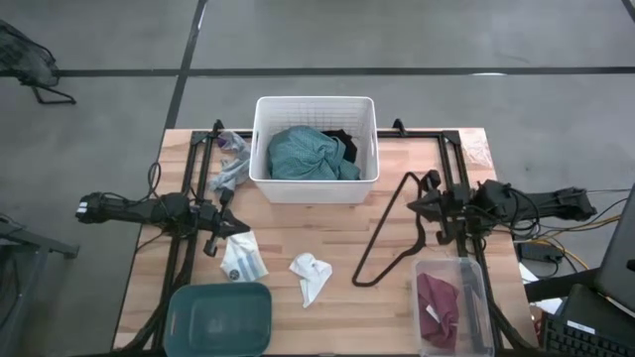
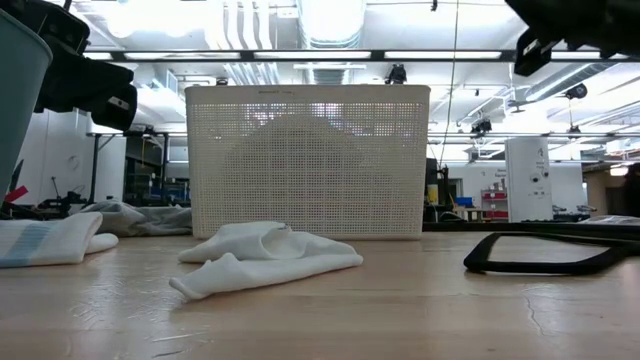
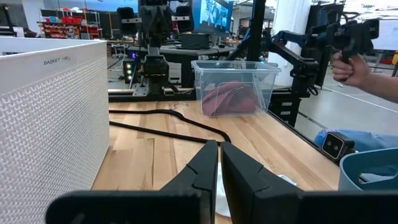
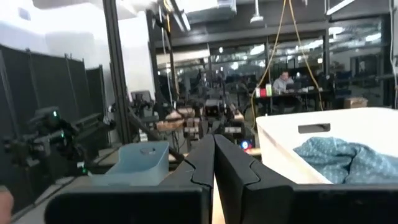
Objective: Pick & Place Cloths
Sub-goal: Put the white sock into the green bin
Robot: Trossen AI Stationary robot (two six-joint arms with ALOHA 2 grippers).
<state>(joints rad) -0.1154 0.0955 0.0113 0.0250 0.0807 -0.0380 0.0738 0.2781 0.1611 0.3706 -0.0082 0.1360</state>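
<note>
A white basket (image 1: 315,188) at the table's far middle holds a teal cloth (image 1: 306,156) and a black garment (image 1: 341,145). A grey cloth (image 1: 232,171) lies beside the basket's left wall. A white rag (image 1: 311,277) lies crumpled on the wood near the front, with a white and grey rag (image 1: 242,258) to its left. A maroon cloth (image 1: 437,305) sits in a clear bin (image 1: 474,302) at the front right. My left gripper (image 1: 238,220) is shut and level, left of centre. My right gripper (image 1: 412,205) is shut, raised over the right side, with nothing between its fingers.
A thin black wire hanger (image 1: 385,236) lies flat between the basket and the clear bin. A teal bin (image 1: 220,317) stands at the front left. Beyond the table a person's hand (image 3: 354,65) holds a device. Bare wood shows at the front middle.
</note>
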